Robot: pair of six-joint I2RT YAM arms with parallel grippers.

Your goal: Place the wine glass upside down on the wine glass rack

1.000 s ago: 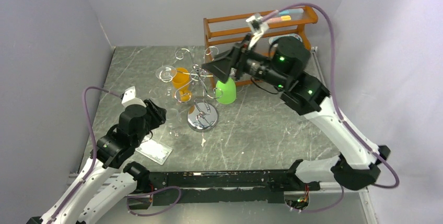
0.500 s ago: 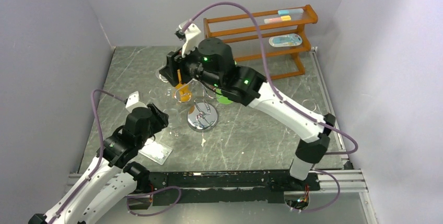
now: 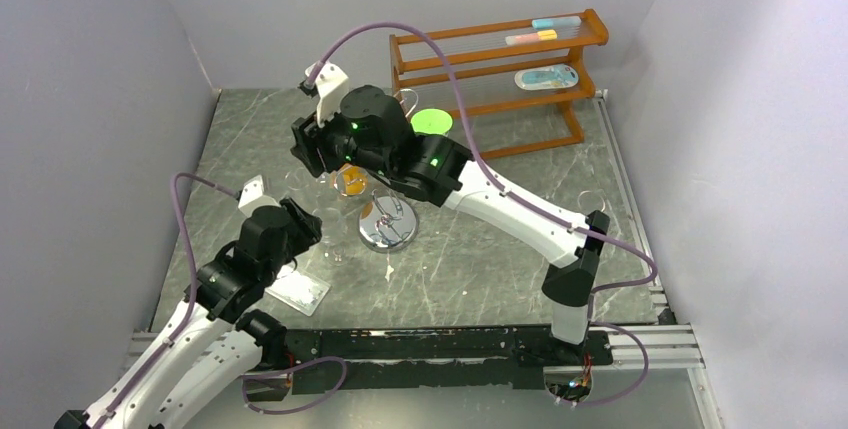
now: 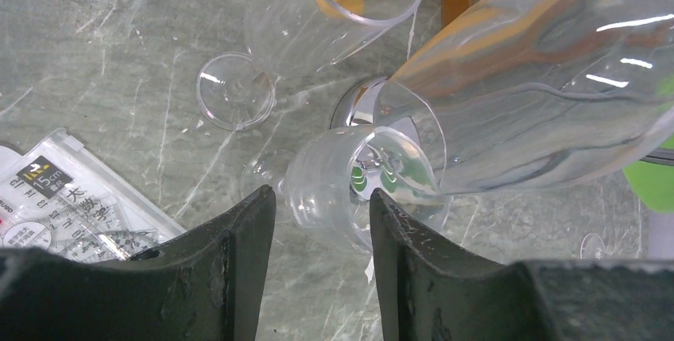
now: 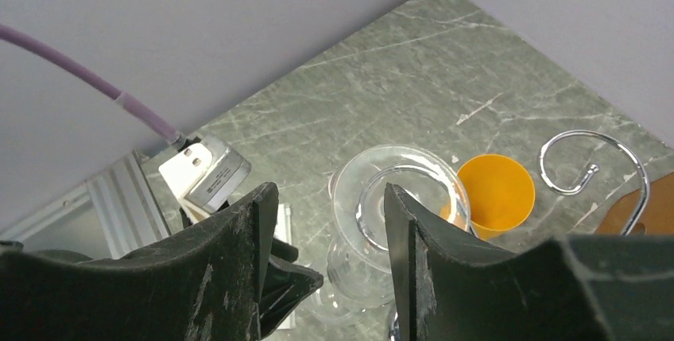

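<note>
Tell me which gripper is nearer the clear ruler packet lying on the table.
Left. The left gripper hovers just past the ruler packet, which shows beside its fingers in the left wrist view. The right gripper is farther back, above the wine glass rack.

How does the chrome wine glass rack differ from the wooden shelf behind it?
The wine glass rack is shiny chrome wire with curled arms on a round base; the wooden shelf is brown, with straight tiers. The rack stands mid-table; the shelf sits against the back wall. Both stand upright.
</note>
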